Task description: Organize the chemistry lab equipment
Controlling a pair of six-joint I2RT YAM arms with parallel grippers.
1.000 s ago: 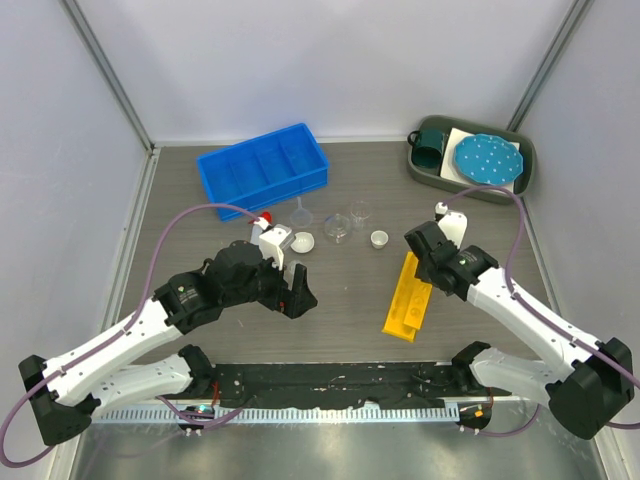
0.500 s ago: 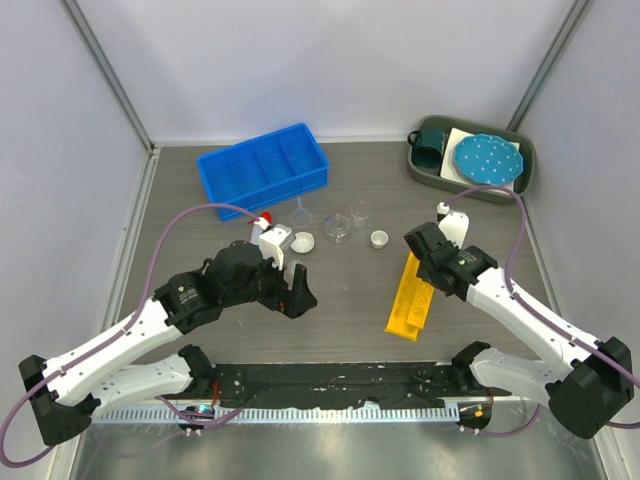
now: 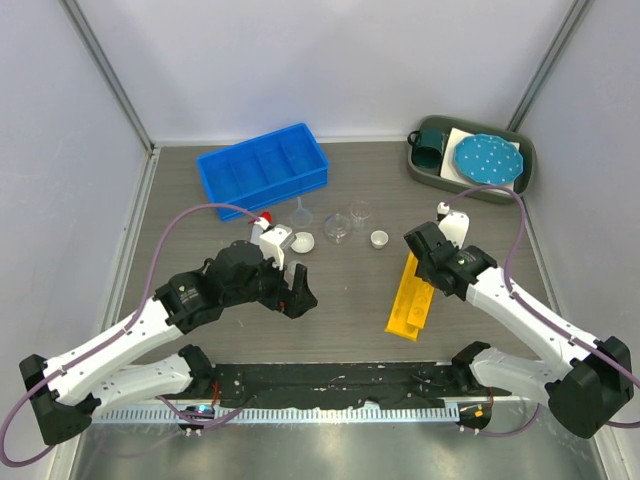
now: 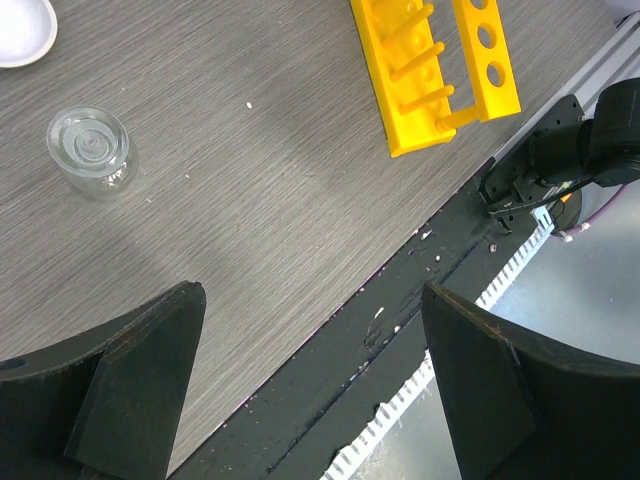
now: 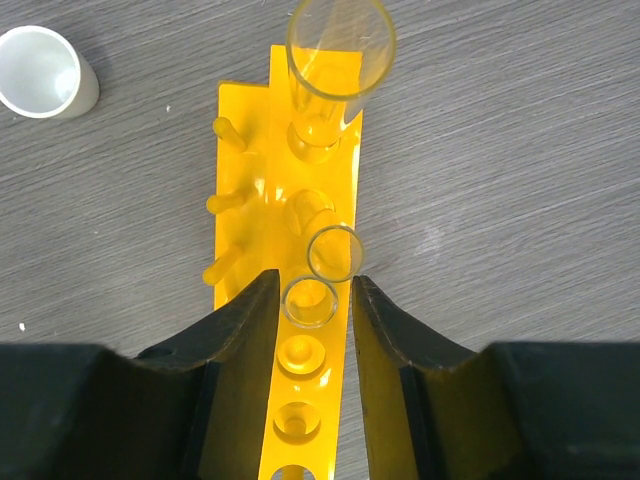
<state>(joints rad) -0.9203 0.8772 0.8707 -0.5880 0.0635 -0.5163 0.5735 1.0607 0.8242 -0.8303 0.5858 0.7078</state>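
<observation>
Several glass tubes (image 5: 340, 45) stood in the yellow tube rack (image 5: 245, 190), which lay right of the counter's (image 3: 350, 295) middle, toward its near edge. The right fingers (image 5: 240, 340) hovered above the rack's narrow end, not gripping it. The left fingers (image 4: 130, 370) gaped wide, empty. Lifted by that end, the rack might tilt and spill its tubes.

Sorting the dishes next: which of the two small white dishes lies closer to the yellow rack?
The right-hand dish, near the far end of the yellow rack; the other dish lies farther off, by the funnel.
</observation>
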